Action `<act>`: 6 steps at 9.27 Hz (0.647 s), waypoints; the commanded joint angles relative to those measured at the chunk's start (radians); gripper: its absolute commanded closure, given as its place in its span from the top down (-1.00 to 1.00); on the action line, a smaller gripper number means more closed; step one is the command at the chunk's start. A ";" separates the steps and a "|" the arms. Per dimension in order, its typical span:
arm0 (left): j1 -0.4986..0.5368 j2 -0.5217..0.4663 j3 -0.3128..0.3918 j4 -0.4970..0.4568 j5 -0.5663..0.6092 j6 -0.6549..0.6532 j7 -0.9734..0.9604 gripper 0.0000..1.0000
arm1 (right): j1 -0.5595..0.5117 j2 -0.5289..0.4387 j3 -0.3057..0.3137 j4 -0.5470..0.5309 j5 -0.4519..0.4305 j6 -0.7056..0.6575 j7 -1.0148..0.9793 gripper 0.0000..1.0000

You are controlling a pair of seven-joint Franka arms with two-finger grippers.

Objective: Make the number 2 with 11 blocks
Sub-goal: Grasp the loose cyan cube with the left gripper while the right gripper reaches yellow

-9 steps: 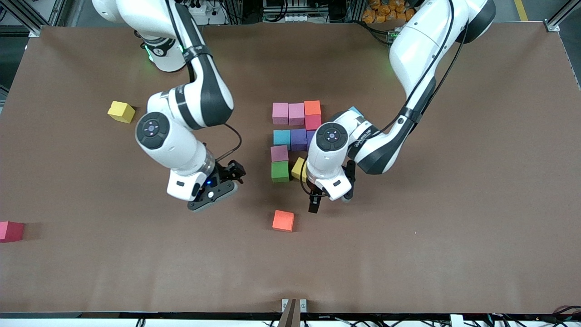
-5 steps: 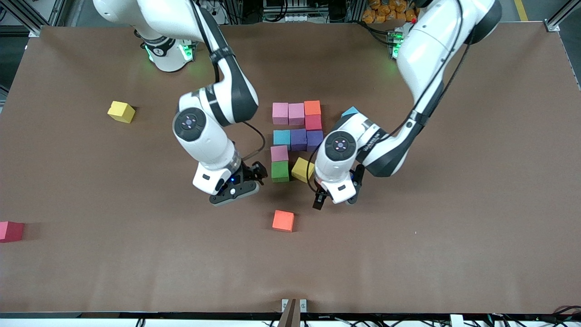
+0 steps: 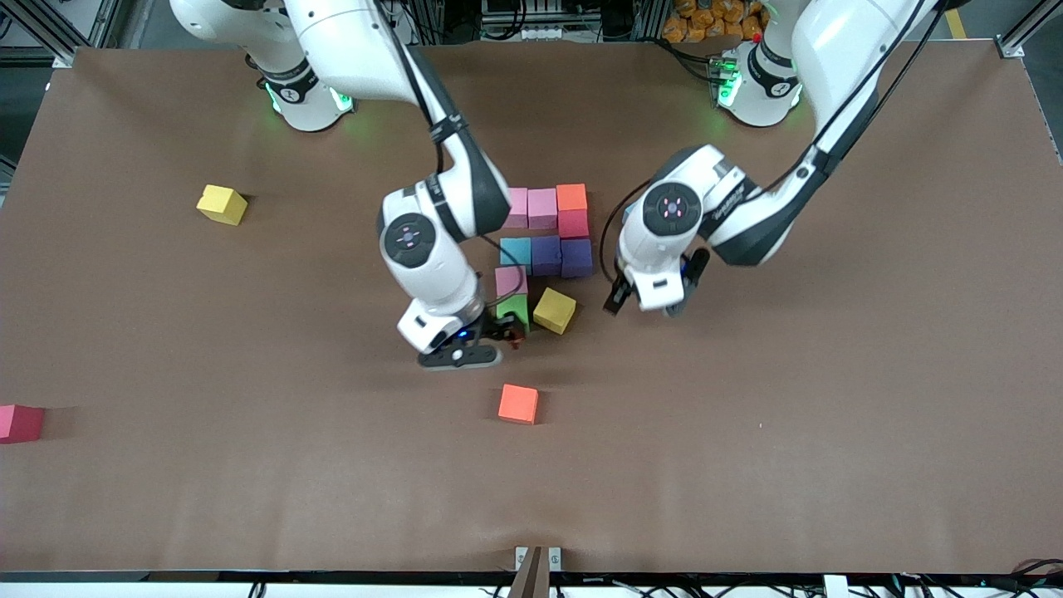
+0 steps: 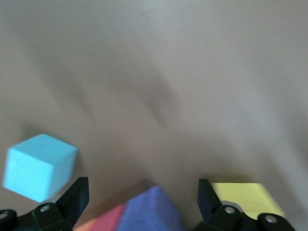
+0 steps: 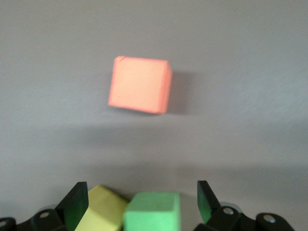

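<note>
Jaws wide on both; right gripper (image 3: 505, 330) over green block (image 3: 516, 308)

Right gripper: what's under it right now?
The right gripper hangs open over the green block, with the tilted yellow block beside it. Its body covers part of the green block in the front view.

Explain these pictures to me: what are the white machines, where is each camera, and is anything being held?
Two white robot arms work at a brown table; one picture looks down from across it, the others come from cameras on each wrist. Coloured blocks are packed together mid-table, partly forming a number 2, with a yellow block tilted beside them. Loose blocks lie apart: orange, yellow, red. The right gripper is open over the green block. The left gripper is open beside the cluster. Nothing is held.
</note>
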 commanded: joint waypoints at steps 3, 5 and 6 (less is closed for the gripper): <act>0.175 -0.129 -0.160 -0.323 -0.008 0.068 0.023 1.00 | 0.093 -0.001 0.000 0.015 -0.005 -0.163 0.244 0.11; 0.197 -0.131 -0.188 -0.377 0.006 0.105 0.023 1.00 | 0.122 0.005 0.005 0.018 -0.013 -0.175 0.360 -0.67; 0.197 -0.131 -0.198 -0.393 0.004 0.117 0.023 1.00 | 0.133 0.009 0.006 0.018 -0.021 -0.174 0.367 -0.73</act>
